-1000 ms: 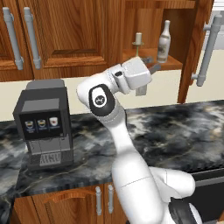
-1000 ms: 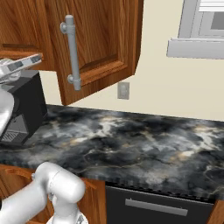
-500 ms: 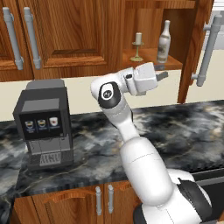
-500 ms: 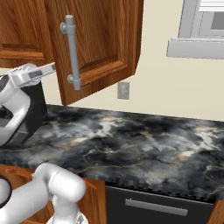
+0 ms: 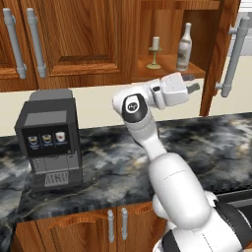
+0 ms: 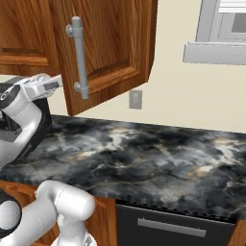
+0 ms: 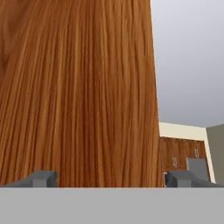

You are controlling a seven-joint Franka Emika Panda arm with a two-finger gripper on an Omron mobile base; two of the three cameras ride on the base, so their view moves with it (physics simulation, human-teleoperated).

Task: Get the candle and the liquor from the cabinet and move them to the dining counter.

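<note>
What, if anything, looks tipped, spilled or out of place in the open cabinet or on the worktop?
Nothing stands out. The candle and the liquor stand upright and apart on the cabinet shelf; the open hand hangs below it, holding nothing.

**Colours and patterns in the kitchen**

The cabinet (image 5: 88, 44) is reddish-brown wood with grey bar handles (image 5: 35, 42). On its shelf, upper right, the candle (image 5: 155, 49) is cream on an olive-gold holder; the liquor (image 5: 184, 47) looks clear greyish. The worktop (image 6: 153, 163) is black-grey-white marbled. The coffee machine (image 5: 49, 138) is dark grey, perhaps black.
</note>
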